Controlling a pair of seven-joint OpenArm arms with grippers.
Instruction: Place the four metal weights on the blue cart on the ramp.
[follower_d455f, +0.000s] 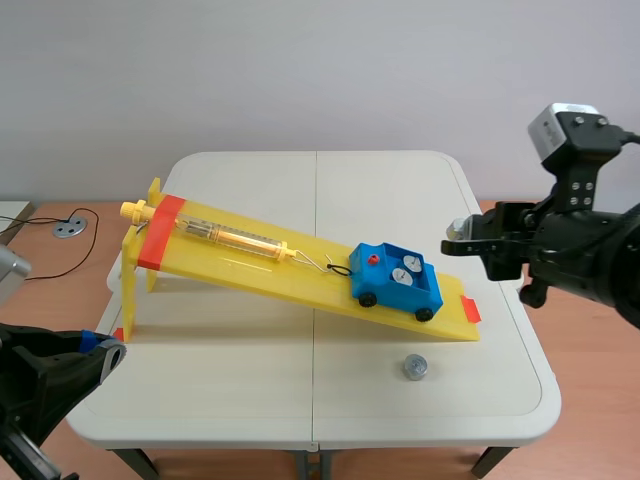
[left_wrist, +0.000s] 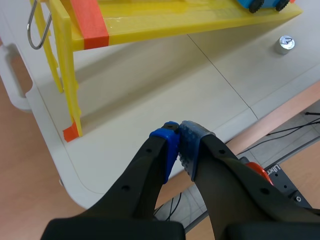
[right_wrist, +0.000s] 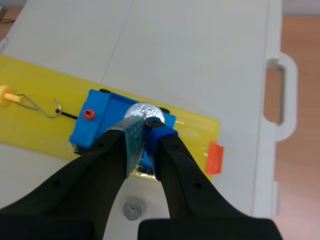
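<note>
A blue cart (follower_d455f: 396, 281) with black wheels sits low on the yellow ramp (follower_d455f: 300, 275), two metal weights (follower_d455f: 404, 277) lying in its tray. My right gripper (follower_d455f: 458, 236) hangs above and to the right of the cart, shut on a round metal weight (right_wrist: 144, 112); in the right wrist view the blue cart (right_wrist: 95, 125) lies right under that weight. Another metal weight (follower_d455f: 415, 367) stands on the table in front of the ramp's low end, also seen as a metal weight (right_wrist: 132, 209) under my right fingers. My left gripper (left_wrist: 178, 131) is shut on nothing at the table's front left corner.
A spring scale (follower_d455f: 225, 236) lies along the ramp, hooked by a wire to the cart. Orange tape marks the ramp's high end (follower_d455f: 160, 232) and low end (follower_d455f: 470, 309). The ramp's yellow legs (left_wrist: 67, 80) stand ahead of my left gripper. The white table (follower_d455f: 250, 390) has edges close by.
</note>
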